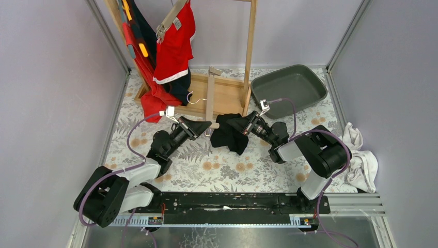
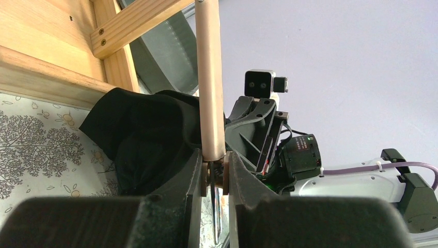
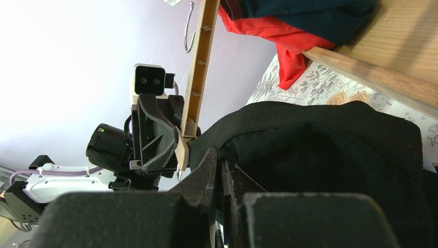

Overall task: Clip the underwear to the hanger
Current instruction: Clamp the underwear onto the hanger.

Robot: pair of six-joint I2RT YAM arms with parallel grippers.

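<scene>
While my left fingers clamp the near end of the hanger over the counter, my right fingers pinch the underwear just right of it, seemingly touching its clip.

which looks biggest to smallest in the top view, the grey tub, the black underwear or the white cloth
1. grey tub
2-3. black underwear and white cloth look about alike, too close to rank

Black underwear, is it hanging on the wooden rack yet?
No, the black underwear sits low by the table, pinched by the right gripper.
</scene>
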